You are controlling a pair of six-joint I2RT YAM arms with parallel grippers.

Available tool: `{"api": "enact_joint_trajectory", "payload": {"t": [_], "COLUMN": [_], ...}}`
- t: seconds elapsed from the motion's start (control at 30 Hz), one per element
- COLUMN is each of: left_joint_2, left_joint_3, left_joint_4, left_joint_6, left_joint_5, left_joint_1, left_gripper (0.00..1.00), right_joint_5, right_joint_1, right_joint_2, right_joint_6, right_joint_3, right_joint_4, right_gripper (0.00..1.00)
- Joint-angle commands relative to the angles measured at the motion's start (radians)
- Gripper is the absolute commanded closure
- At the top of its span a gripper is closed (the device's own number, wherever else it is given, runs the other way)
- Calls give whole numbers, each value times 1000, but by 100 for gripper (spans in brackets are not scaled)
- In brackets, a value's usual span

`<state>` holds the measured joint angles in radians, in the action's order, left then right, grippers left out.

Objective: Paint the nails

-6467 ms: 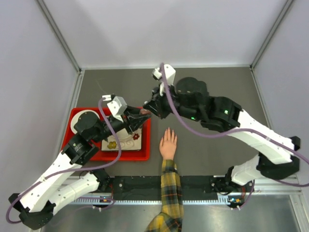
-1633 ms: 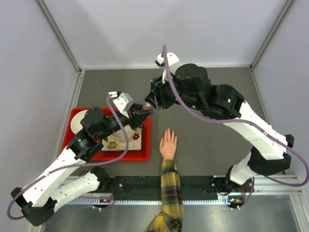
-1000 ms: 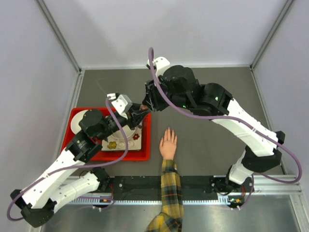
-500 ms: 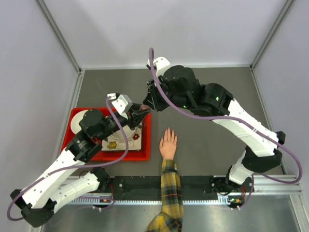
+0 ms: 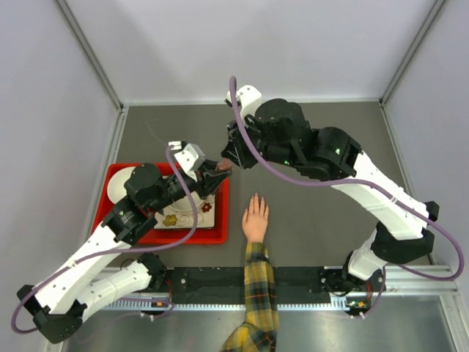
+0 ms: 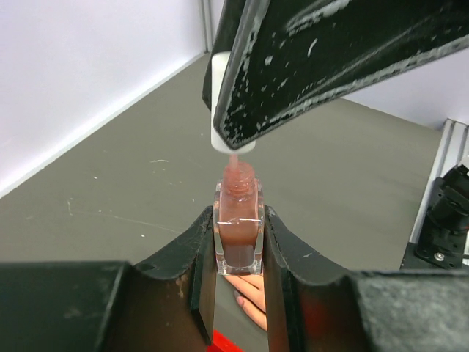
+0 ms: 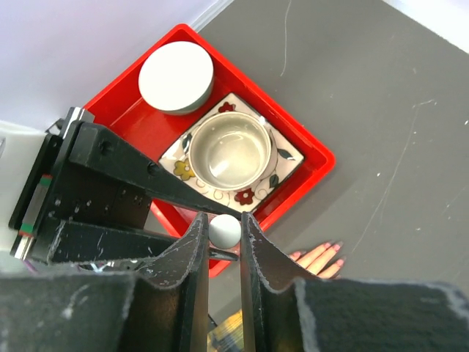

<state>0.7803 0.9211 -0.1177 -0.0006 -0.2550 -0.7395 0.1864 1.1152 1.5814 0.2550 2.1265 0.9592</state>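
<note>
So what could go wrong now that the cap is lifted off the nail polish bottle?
The open bottle is pinched in the left tool, and a tilt might spill polish. The wet brush under the white cap could drip before it gets to the hand. The right tool grips that round cap only at its tips, so it may slip.

left arm point(image 5: 88, 253) covers tray point(image 5: 209, 236); hand point(image 5: 256, 218) lies beside

White-and-black arms point(image 5: 381, 194), purple cables point(image 5: 193, 209)
</note>
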Motion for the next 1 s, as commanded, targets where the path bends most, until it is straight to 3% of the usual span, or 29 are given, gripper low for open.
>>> {"api": "enact_joint_trajectory", "payload": {"t": [0.0, 0.97], "left_joint_2": [-33, -62], "left_joint_3": [1, -21], "left_joint_4": [36, 20], "left_joint_6": [-30, -24], "left_joint_5": [-36, 28], "left_joint_1": [-3, -3], "left_gripper": [100, 100], "right_joint_5": [-8, -51], "right_joint_1": [-2, -2], "right_joint_2": [-52, -93], "right_joint_6": [-42, -8], "right_joint_3": [-5, -17], "right_joint_4": [-50, -73], "right_gripper": [100, 100]}}
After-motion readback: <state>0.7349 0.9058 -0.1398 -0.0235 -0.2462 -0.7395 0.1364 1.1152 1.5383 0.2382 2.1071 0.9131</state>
